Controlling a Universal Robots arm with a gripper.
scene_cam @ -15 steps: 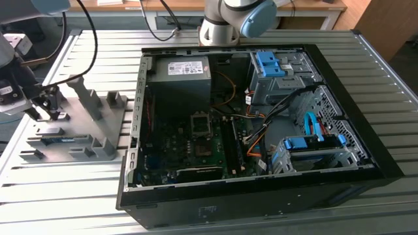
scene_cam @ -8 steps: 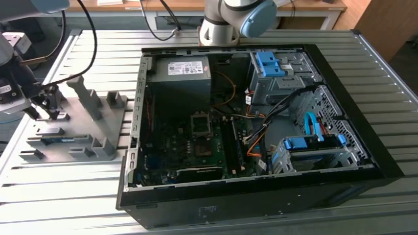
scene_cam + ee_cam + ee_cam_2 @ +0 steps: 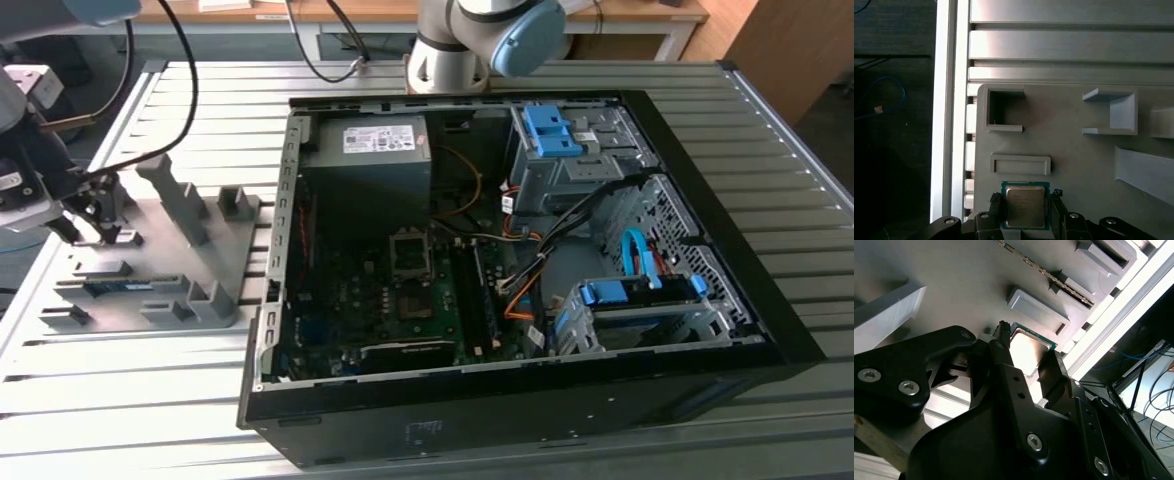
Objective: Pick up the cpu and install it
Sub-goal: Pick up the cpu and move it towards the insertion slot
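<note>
A ribbed aluminium desk [image 3: 214, 80] carries a grey fixture tray [image 3: 1079, 160]. The cpu [image 3: 1025, 206] lies flat near the tray's edge, metal lid up, its sides parallel to the tray's. Released fingers [image 3: 995, 199] straddle it.

Around the small silver-topped square cpu [image 3: 1025, 207] the flat grey plastic tray [image 3: 1074, 155] lay open; a low grey rectangular ridge [image 3: 1020, 164] stood just beside it, taller grey brackets [image 3: 1111, 112] farther off.

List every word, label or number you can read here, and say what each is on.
Print on the cpu lid: several lines, too blurred to read.
White label on the power supply: print too small to read.
Small mark on the PC case outer wall: unreadable.
No text can be quoted.
</note>
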